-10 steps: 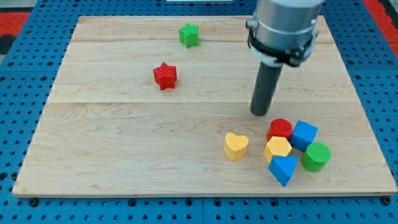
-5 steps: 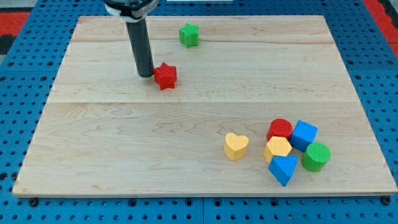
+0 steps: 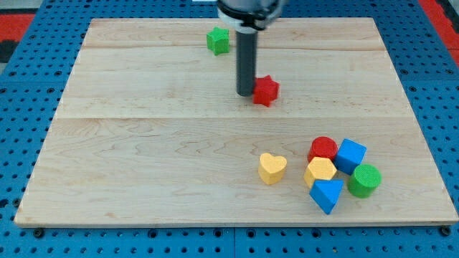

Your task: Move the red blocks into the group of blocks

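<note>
Here my tip (image 3: 246, 92) stands against the left side of the red star block (image 3: 266, 90), touching it or nearly so; this arm carries no gripper, so there is nothing to open or close, only a straight dark rod. The red star lies a little above the middle of the pale wooden tabletop (image 3: 143, 158), well apart from the group at the view's lower right. That group holds a red cylinder (image 3: 323, 148), a blue cube (image 3: 351, 155), a yellow hexagon block (image 3: 320, 171), a green cylinder (image 3: 364, 180) and a blue triangular block (image 3: 327, 195), with a yellow heart block (image 3: 272, 168) just beside them. A green star block (image 3: 218, 40) sits alone near the top.

The red star looks small, rigid and light, probably plastic, and should slide easily on the smooth wood. Its points may make it turn, so I judge the push should go through its centre, from the upper left side.
</note>
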You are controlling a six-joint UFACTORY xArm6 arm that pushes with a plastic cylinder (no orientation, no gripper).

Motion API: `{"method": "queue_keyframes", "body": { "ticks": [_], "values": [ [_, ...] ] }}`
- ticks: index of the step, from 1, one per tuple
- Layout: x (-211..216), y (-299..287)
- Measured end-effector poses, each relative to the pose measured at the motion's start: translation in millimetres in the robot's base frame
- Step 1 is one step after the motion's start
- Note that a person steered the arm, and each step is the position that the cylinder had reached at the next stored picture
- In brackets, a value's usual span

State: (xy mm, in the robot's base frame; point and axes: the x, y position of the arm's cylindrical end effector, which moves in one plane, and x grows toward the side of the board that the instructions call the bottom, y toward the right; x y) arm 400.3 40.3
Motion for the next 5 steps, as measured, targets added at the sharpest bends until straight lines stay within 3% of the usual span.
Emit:
{"method": "queue_keyframes", "body": {
  "ticks": [1,3,5],
  "values": [
    [16,26],
    [-35,24],
    [-35,79]
  ]
}}
